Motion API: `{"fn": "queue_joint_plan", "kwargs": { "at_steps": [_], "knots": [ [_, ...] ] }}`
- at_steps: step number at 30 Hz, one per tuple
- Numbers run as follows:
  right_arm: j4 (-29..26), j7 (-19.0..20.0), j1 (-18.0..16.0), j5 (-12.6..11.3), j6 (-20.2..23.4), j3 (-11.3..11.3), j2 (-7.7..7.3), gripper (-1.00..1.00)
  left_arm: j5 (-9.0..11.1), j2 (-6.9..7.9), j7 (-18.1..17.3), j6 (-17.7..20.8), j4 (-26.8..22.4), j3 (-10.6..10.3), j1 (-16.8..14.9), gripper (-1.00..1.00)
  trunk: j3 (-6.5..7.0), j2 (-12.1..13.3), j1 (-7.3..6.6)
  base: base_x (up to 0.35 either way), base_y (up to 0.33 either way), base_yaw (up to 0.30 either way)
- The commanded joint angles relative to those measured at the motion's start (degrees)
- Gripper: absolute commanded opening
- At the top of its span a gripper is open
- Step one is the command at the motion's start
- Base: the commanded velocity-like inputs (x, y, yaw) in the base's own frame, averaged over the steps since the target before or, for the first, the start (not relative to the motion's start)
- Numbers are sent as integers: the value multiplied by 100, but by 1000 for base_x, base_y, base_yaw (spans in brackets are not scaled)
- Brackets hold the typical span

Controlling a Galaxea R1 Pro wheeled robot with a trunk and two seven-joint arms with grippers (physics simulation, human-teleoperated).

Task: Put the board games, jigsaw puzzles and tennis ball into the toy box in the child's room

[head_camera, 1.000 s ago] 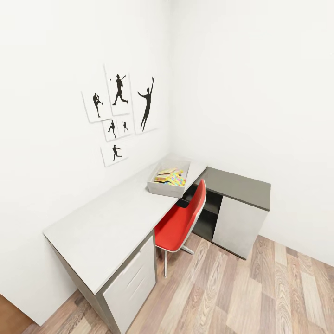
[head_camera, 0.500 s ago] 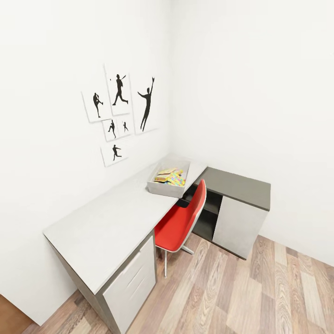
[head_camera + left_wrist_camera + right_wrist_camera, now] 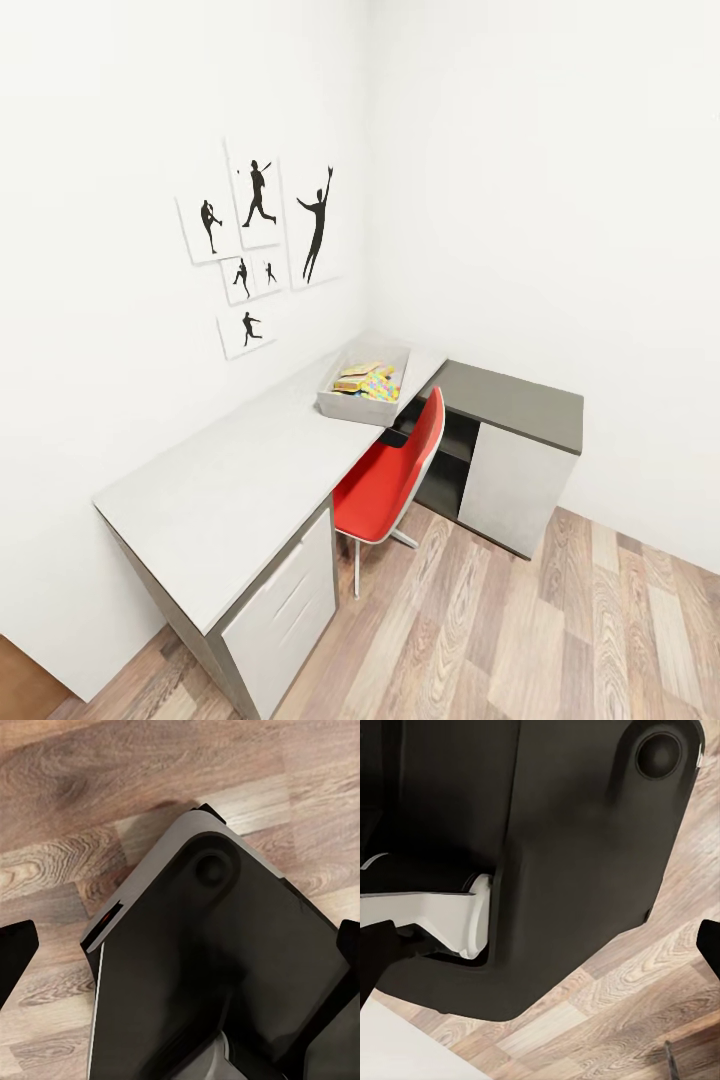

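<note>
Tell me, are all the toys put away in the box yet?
Some are: the toy box on the table already holds colourful flat toys, including a jigsaw puzzle. The desktop around it looks bare. Both grippers hang open and empty over the wood floor. Whether the bed's games and the ball are inside, I cannot tell.

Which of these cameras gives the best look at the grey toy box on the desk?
The head view: the toy box sits on the table, colourful toys inside. Both wrist views look down at dark robot parts and wood floor instead.
</note>
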Motion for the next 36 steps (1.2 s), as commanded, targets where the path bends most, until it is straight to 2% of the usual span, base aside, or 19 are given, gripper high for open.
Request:
{"fn": "queue_joint_plan", "kwargs": {
  "at_steps": [1,36],
  "knots": [
    [-4,9,-5,-45,21,28,-2,100,-35,-3,-40,21,-13,48,-7,100,-12,-12,3,0,0,0],
    [-4,10,-5,-49,21,19,-4,100,-35,-3,-40,21,-14,48,-7,100,-12,-12,3,0,0,0]
  ]
}}
